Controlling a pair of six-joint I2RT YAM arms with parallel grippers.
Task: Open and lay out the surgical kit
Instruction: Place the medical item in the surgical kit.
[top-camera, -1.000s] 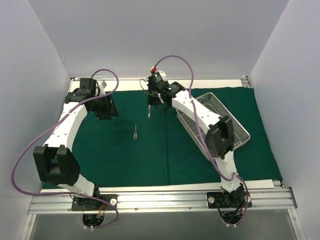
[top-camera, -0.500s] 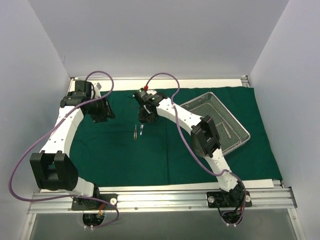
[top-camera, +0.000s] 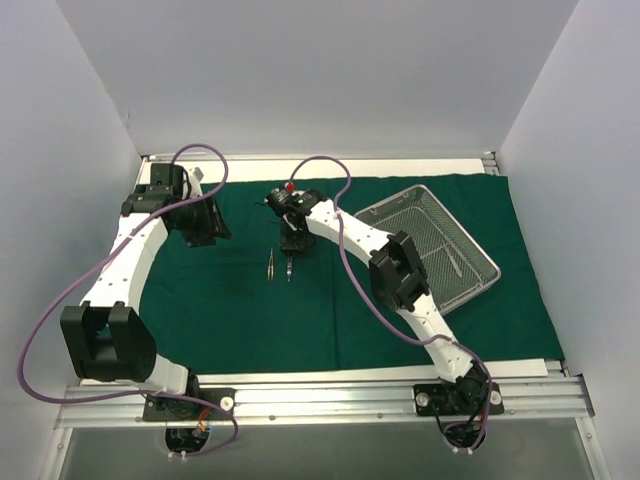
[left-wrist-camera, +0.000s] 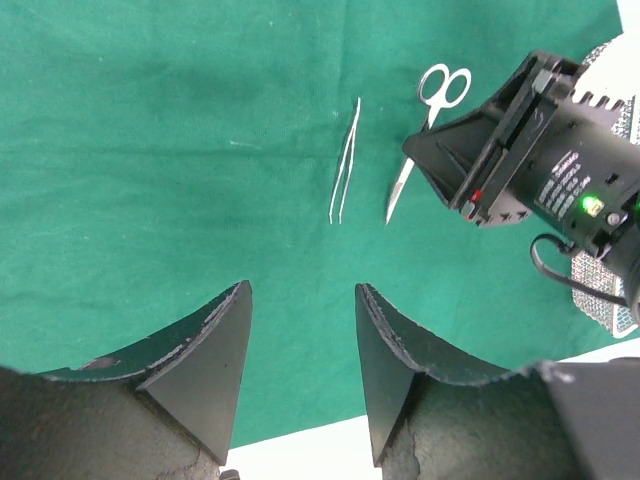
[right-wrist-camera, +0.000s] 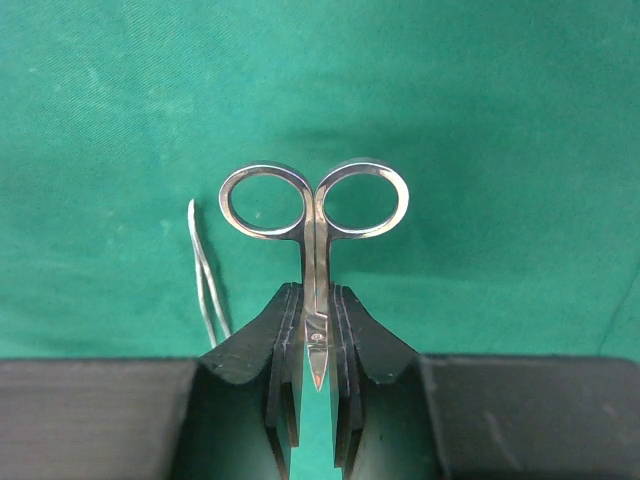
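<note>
The dark green drape (top-camera: 250, 310) lies spread over the table. The wire-mesh tray (top-camera: 482, 252) sits on it at the right, with a thin steel instrument (top-camera: 455, 262) inside. Tweezers (top-camera: 270, 264) lie on the drape at centre left. My right gripper (right-wrist-camera: 315, 290) is shut on the steel scissors (right-wrist-camera: 316, 215), holding them by the shank, loops pointing away, low at the cloth just right of the tweezers (right-wrist-camera: 205, 270). My left gripper (left-wrist-camera: 300, 300) is open and empty, hovering at the back left (top-camera: 205, 225). In the left wrist view it looks at the tweezers (left-wrist-camera: 345, 160) and scissors (left-wrist-camera: 432, 100).
White walls close in the table on three sides. A metal rail (top-camera: 320, 395) runs along the near edge with both arm bases. Purple cables (top-camera: 330, 175) loop above the arms. The drape's near edge shows bare white table (left-wrist-camera: 300, 460).
My right gripper has carried the scissors from the back middle leftward and nearer, down beside the tweezers. My left arm has shifted slightly.
</note>
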